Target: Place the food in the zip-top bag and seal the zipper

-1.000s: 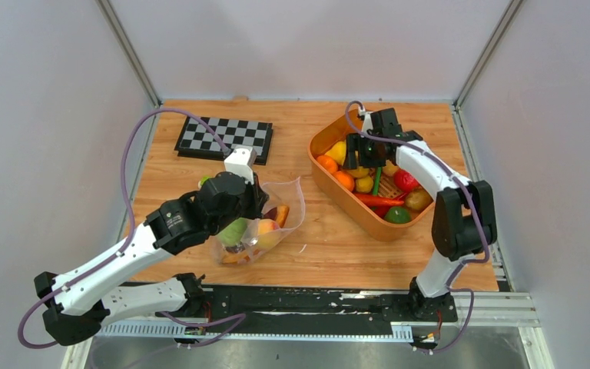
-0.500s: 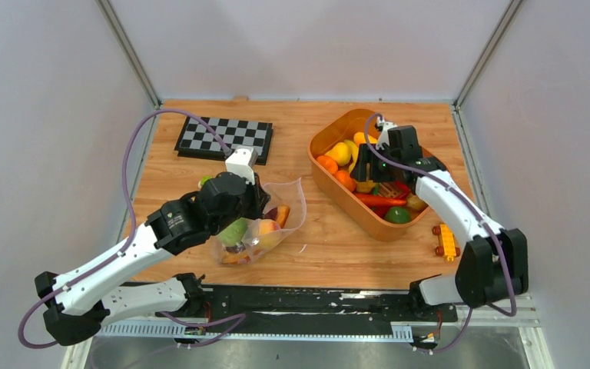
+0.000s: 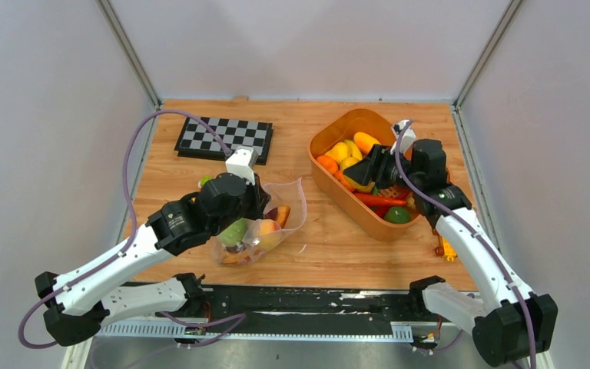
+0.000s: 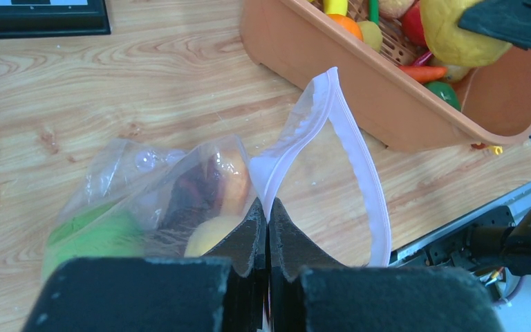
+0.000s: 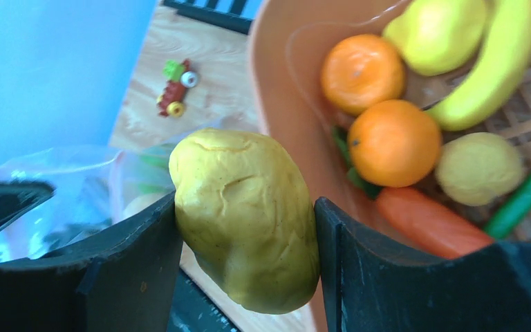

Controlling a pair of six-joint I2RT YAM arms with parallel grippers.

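Partway: some food (image 3: 267, 228) bagged, zipper (image 4: 363, 173) unsealed.
My left fingers (image 4: 245, 238) pinch the bag (image 4: 131, 173) mouth; my right fingers (image 5: 131, 249) grip a yellow fruit (image 5: 245, 214) over the tub (image 3: 330, 134).

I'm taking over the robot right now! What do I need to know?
Left gripper: shut on the mouth edge of the zip-top bag, holding it open.
Right gripper: shut on a yellow food piece, above the rim of the orange tub.
Done: a green fruit, a peach and a dark slice are in the bag.
Left: drop the yellow piece in, add any other food wanted, then press the zipper shut.
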